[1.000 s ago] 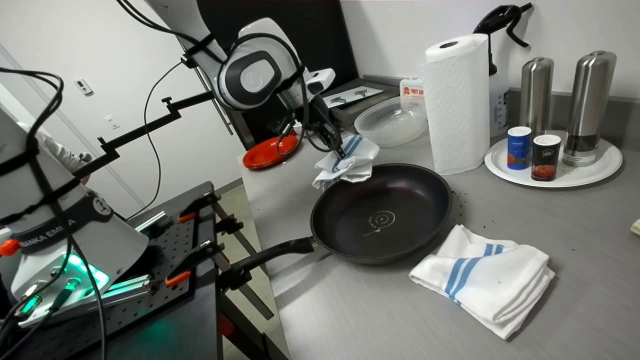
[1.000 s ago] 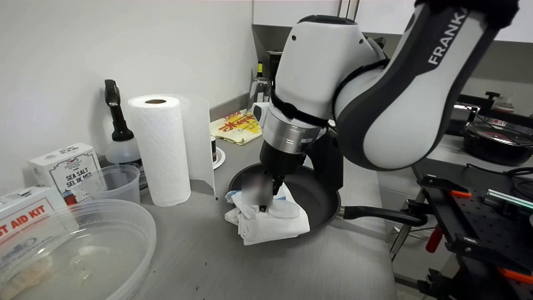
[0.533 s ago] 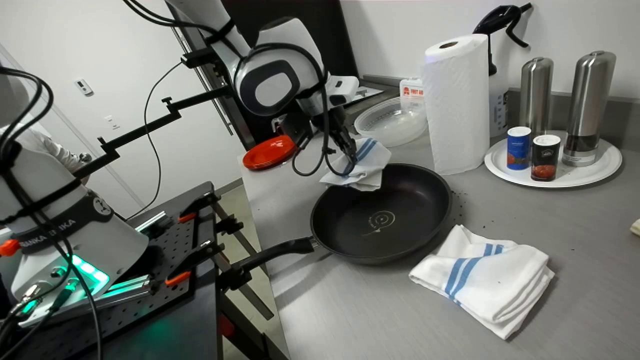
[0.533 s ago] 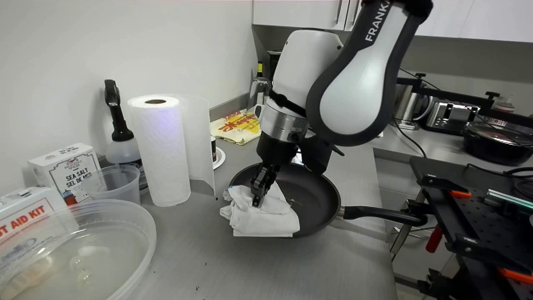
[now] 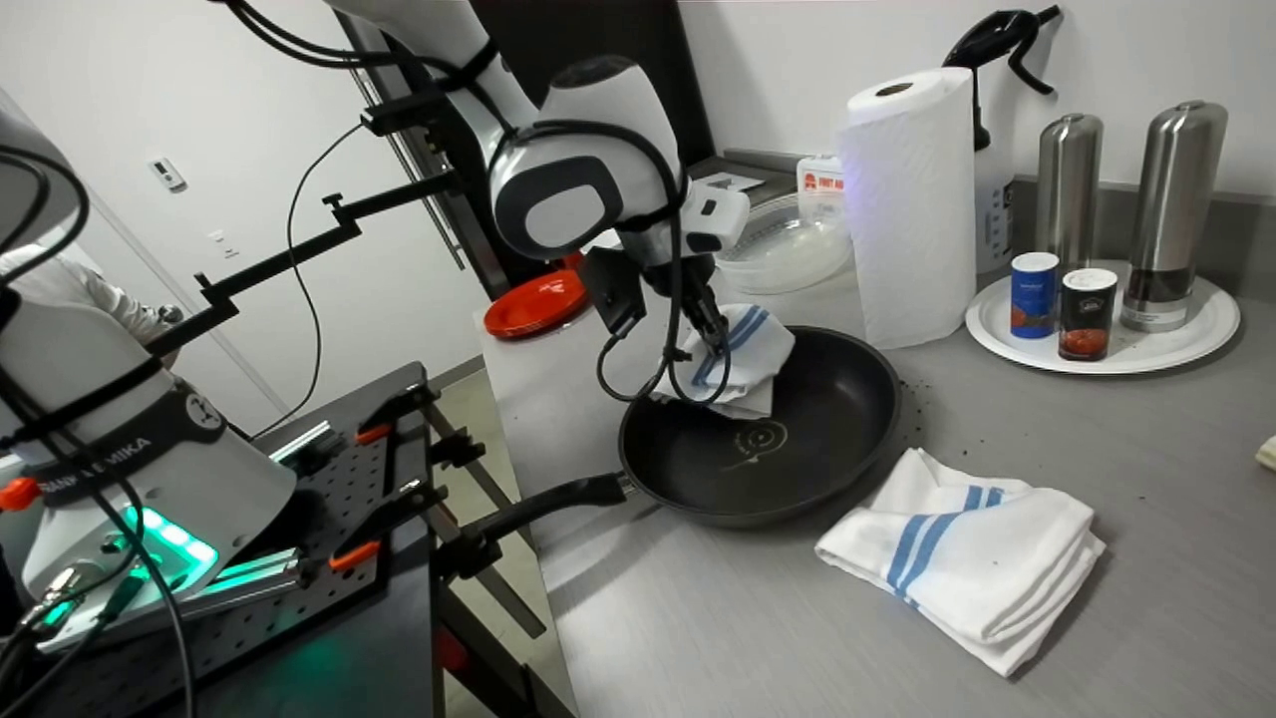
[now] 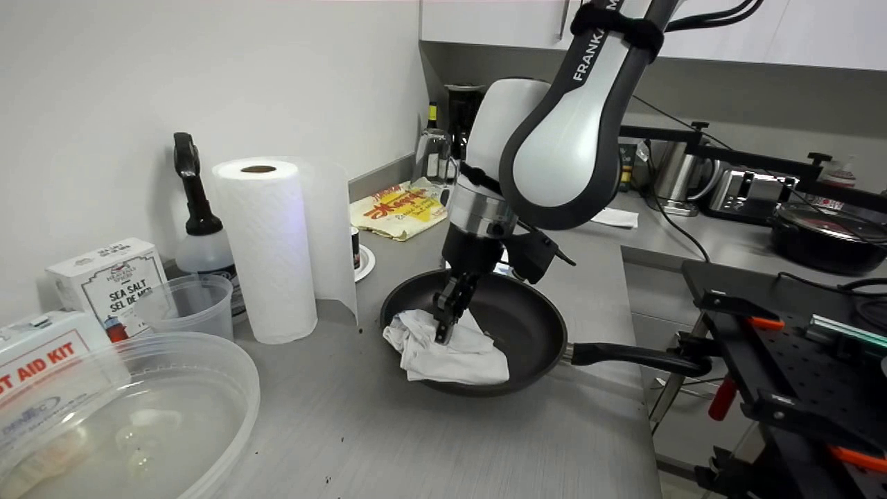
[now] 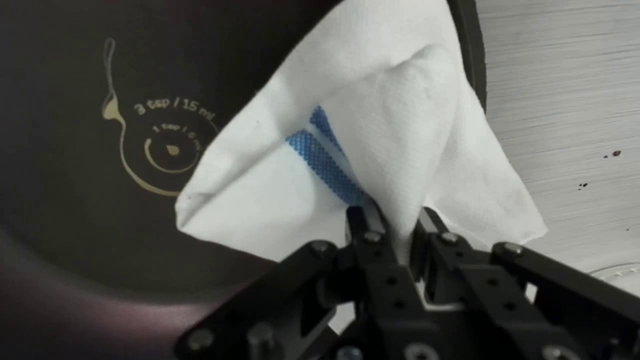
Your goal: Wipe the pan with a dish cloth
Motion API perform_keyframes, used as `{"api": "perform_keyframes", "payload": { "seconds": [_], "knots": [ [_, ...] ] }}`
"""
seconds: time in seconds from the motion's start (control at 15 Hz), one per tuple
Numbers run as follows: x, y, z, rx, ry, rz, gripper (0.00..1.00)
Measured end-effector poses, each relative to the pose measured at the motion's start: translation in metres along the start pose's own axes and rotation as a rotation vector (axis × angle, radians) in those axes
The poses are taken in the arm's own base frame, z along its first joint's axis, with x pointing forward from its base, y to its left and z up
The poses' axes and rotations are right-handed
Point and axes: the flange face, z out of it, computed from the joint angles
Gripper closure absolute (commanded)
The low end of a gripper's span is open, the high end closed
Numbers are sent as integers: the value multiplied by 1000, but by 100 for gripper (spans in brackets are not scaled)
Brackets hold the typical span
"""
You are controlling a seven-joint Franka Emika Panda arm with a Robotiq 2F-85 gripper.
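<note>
A black frying pan (image 5: 788, 474) lies on the grey counter; it also shows in an exterior view (image 6: 530, 326) and the wrist view (image 7: 70, 190). My gripper (image 7: 397, 225) is shut on a white dish cloth (image 7: 400, 110) with blue stripes, a fold pinched between the fingertips. In the exterior views the gripper (image 5: 720, 344) (image 6: 443, 333) points down with the cloth (image 5: 753, 369) (image 6: 461, 360) over one side of the pan. In the wrist view part of the cloth reaches past the rim above the counter. Contact with the pan floor cannot be told. A second folded striped cloth (image 5: 977, 563) lies beside the pan.
A paper towel roll (image 5: 909, 219) (image 6: 267, 256) stands near the wall. A white plate (image 5: 1211, 324) holds shakers and grinders. A clear plastic bowl (image 6: 246, 388) and red plates (image 5: 533, 307) lie on the counter. The pan handle (image 6: 634, 355) sticks out towards the robot base.
My gripper has moved with the cloth further over the pan and lower. The cloth, first hanging at and past the rim, now lies more within it. The pan has not moved.
</note>
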Motion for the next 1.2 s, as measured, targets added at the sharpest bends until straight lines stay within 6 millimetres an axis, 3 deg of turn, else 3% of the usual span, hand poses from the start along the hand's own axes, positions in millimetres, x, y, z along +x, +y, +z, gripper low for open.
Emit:
{"api": "perform_keyframes", "payload": {
  "seconds": [0.4,0.87,1.2],
  "knots": [
    [-12,6,19,53,-63,11,96],
    [-22,-2,41,82,-114,10,96],
    [-24,2,49,31,-119,-1,96]
  ]
}}
